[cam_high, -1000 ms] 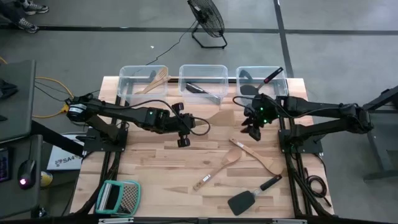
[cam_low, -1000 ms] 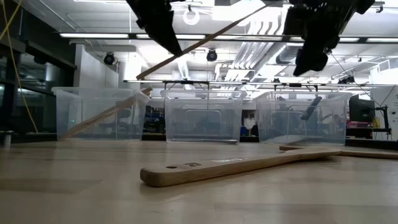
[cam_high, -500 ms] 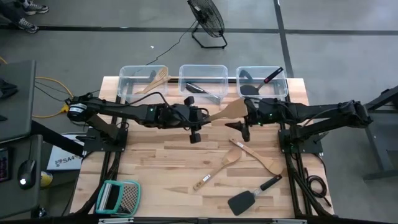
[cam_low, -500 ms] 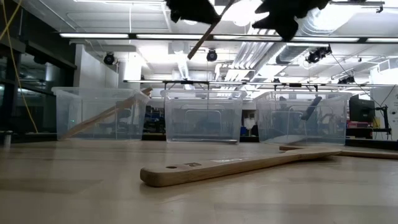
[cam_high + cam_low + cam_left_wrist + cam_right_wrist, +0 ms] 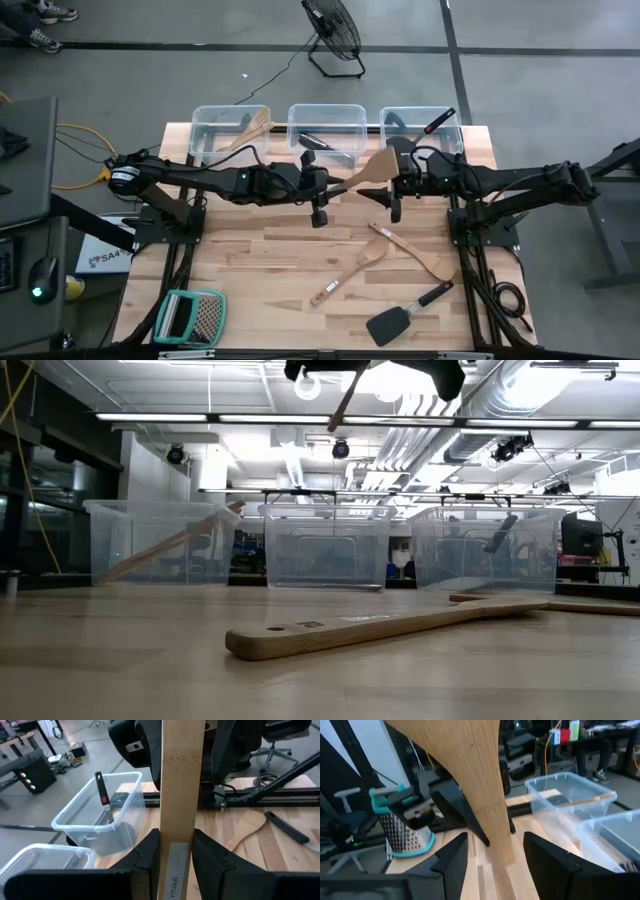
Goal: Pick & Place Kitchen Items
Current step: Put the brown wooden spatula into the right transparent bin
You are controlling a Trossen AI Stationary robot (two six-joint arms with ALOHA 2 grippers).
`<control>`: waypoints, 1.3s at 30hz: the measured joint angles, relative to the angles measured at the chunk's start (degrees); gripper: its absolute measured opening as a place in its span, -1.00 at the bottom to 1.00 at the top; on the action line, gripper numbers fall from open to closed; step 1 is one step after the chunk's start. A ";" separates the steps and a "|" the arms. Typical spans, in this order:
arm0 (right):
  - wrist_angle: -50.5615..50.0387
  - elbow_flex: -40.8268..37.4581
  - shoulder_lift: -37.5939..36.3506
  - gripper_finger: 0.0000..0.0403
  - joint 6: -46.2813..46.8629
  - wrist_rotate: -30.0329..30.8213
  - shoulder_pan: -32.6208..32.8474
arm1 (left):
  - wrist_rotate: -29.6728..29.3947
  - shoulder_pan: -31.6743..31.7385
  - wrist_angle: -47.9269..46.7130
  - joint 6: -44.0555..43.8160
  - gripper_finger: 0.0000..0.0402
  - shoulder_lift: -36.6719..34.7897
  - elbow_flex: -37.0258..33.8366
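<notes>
- Left tool (image 5: 318,186) is clamped on the handle of a wooden spatula (image 5: 362,174), held aloft mid-desk just near of the middle bin (image 5: 327,118).
- Right tool (image 5: 396,182) straddles the spatula's blade; its fingers (image 5: 450,862) stand apart.
- Loose wooden utensils (image 5: 400,250) lie right of centre; the teal grater on the left.

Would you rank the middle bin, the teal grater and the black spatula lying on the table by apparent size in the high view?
1. Middle bin: the largest outline.
2. Grater: only a little smaller than the bin, so this is a close call.
3. Black spatula: about as long as the grater but far slimmer.
</notes>
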 joint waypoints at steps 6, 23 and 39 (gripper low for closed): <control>2.61 -0.04 -0.02 -0.09 -3.14 0.54 0.00 | 2.38 -0.02 2.53 -0.03 -0.58 0.00 0.00; 11.54 -0.09 -0.04 0.60 -7.52 -7.12 0.02 | 6.10 0.02 5.14 -0.20 -0.58 -0.02 -0.02; 20.96 0.00 5.35 0.40 -6.40 -7.89 0.02 | 7.60 -0.02 5.04 -0.85 -0.58 -0.02 -0.02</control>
